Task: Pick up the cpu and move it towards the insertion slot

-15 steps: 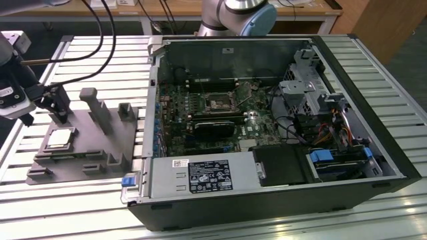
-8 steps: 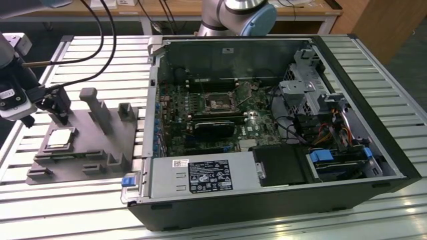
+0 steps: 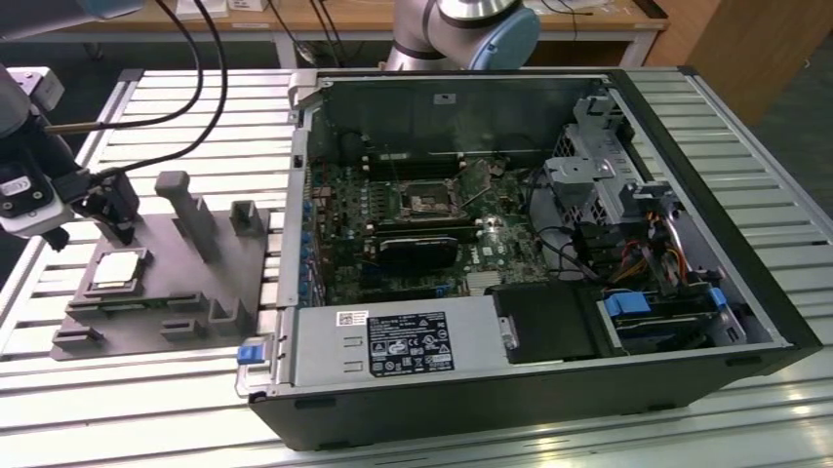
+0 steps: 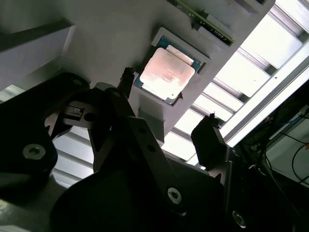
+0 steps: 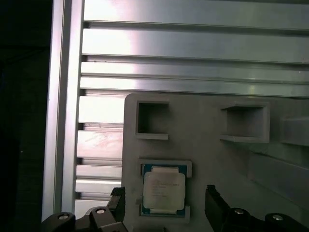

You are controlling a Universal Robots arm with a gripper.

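The cpu (image 3: 117, 271), a flat silvery square chip, lies in a shallow recess of the grey fixture plate (image 3: 170, 283) at the exterior view's left. My gripper (image 3: 89, 226) hangs just above and behind it, open, with nothing held. In both wrist views the two black fingers (image 5: 117, 200) stand on either side of the cpu (image 5: 164, 189) with clear gaps; the cpu (image 4: 166, 72) lies beyond the gripper (image 4: 166, 108). The insertion slot (image 3: 427, 200), a dark square socket in a silver frame, sits on the motherboard inside the open computer case.
Grey upright posts (image 3: 195, 219) rise from the fixture close beside the gripper. The open case (image 3: 768, 322) holds a long black card (image 3: 416, 252), a silver power supply (image 3: 390, 343) and drive cages (image 3: 592, 175). Everything rests on a slatted aluminium table (image 3: 131, 409). Black cables (image 3: 215, 88) trail from the arm.
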